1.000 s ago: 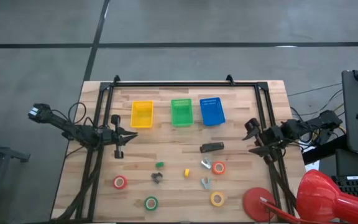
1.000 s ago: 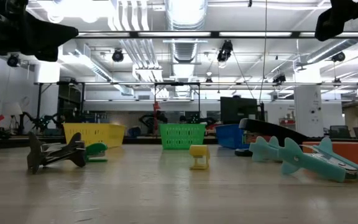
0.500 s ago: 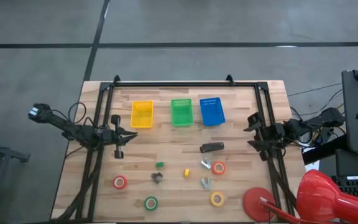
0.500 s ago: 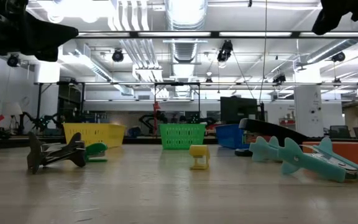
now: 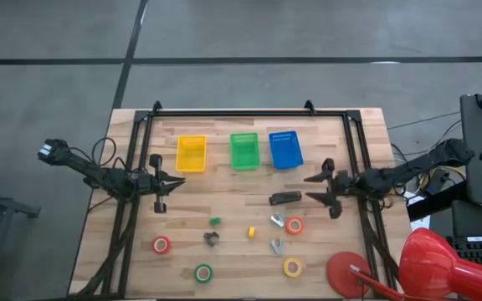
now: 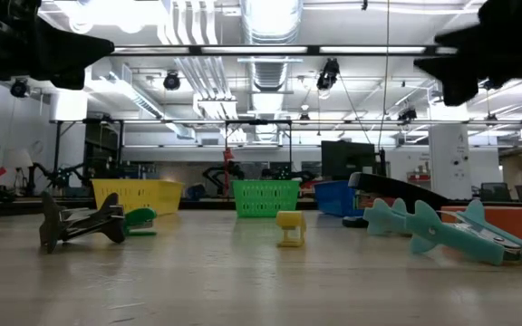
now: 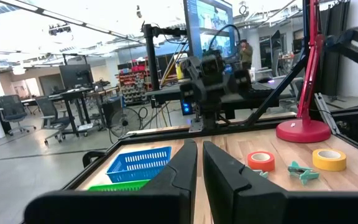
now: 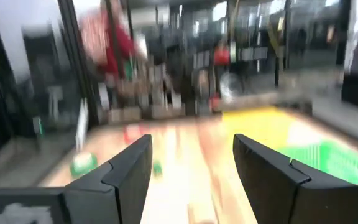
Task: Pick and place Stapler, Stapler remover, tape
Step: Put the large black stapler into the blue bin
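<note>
The left gripper (image 5: 176, 182) hangs over the left part of the wooden table (image 5: 224, 201), just in front of the yellow basket (image 5: 192, 153); its fingers (image 7: 182, 168) lie nearly together with only a thin slit between them and nothing in it. In front of it, near the table's front edge, lies the red tape roll (image 5: 161, 245), and further right and closer to the edge the green tape roll (image 5: 203, 272). Between these and the baskets sit a small green piece (image 5: 215, 221) and a dark staple remover (image 5: 212, 239); in the low view the dark remover (image 6: 80, 224) rests on its side.

Toward the middle, the green basket (image 5: 244, 150) stands in the back row with the blue basket (image 5: 285, 149) just beside it. A small yellow piece (image 5: 251, 232) sits on the bare wood in front of them.

The stapler (image 5: 285, 198) lies flat in front of the blue basket, untouched. Just in front of it are a teal staple remover (image 5: 278, 221) and the orange-red tape roll (image 5: 294, 226), close together. Further forward lie a second teal remover (image 5: 277, 247) and the yellow tape roll (image 5: 292, 267).

The right gripper (image 5: 323, 189) hovers above the table just to the right of the stapler, apart from it, with its two fingers (image 8: 129, 171) spread wide and holding nothing. A red desk lamp (image 5: 408, 267) stands at the table's front right corner.
</note>
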Motion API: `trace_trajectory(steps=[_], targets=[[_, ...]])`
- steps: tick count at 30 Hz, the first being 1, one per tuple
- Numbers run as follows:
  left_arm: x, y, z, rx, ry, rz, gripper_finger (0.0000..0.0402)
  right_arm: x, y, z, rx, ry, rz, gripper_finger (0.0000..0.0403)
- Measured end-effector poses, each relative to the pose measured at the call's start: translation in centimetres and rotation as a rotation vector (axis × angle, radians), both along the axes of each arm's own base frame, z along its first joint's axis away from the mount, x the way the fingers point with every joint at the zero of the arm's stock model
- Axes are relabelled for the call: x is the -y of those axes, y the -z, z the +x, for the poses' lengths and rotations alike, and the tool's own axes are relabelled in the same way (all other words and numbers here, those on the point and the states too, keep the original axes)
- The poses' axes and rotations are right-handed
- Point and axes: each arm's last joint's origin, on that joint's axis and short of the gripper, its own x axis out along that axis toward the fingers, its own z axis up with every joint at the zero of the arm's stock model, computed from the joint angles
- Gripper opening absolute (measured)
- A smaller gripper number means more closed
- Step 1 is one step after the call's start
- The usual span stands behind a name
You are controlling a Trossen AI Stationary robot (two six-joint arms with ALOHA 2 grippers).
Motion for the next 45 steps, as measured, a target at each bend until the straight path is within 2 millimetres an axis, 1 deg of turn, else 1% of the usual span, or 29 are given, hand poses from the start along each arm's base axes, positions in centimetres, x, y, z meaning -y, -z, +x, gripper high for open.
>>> trace_trajectory(steps=[3,5,9,12,15,19,24,27,33,42,45], targets=[[0.0,0.0,0.0,-0.001,0.0,0.0,0.003,0.0,0.1,0.6,-0.142,0.037,-0.031,0.0219],[0.0,0.0,0.0,-0.002,0.0,0.001,0.003,0.0,0.1,0.9,-0.267,0.055,-0.036,0.0219],[0.0,0.0,0.0,-0.003,0.0,0.001,0.003,0.2,-0.8,1.6,-0.436,0.088,-0.076,0.0219],[0.0,0.1,0.0,-0.005,0.0,0.002,0.003,0.3,-1.1,2.3,-0.522,0.095,-0.108,0.0219],[0.0,0.1,0.0,-0.007,0.0,0.003,0.003,0.1,-1.4,3.3,-0.556,0.046,-0.098,0.0219],[0.0,0.1,0.0,-0.009,0.0,0.004,0.003,0.1,-0.5,4.6,-0.658,0.031,-0.132,0.0219],[0.0,0.1,0.0,-0.011,0.0,0.005,0.003,0.3,0.2,6.0,-0.731,0.012,-0.155,0.0219],[0.0,0.1,0.0,-0.011,0.0,0.005,0.003,0.4,0.7,6.6,-0.741,-0.002,-0.157,0.0219],[0.0,0.1,0.0,-0.012,0.0,0.005,0.003,1.2,1.8,7.1,-0.81,-0.007,-0.119,0.0222],[0.0,0.1,0.0,-0.011,0.0,0.005,0.003,1.3,2.2,7.4,-0.823,-0.027,-0.141,0.0271],[0.0,0.1,0.0,-0.012,0.0,0.005,0.003,1.3,2.4,7.5,-0.827,-0.027,-0.141,0.028]])
